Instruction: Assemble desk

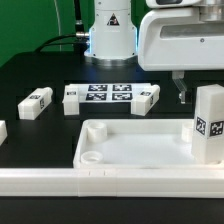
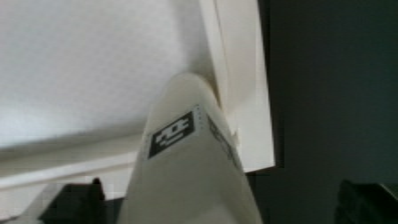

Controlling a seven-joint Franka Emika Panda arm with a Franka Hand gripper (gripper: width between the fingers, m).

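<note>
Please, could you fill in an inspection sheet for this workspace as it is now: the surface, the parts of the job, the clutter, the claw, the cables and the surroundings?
Surface: black table; the marker board lies flat on it.
Job's things: white tabletop lies rim up; upright leg stands at its corner on the exterior view's right; loose leg lies apart; second loose leg lies beside the marker board.
Clutter: nothing seen.
Grippers: claw open, holding nothing, near the upright leg.
Cables: a dark cable seems to run beside the robot base.
Surroundings: green backdrop; long white rail in front of the tabletop.
</note>
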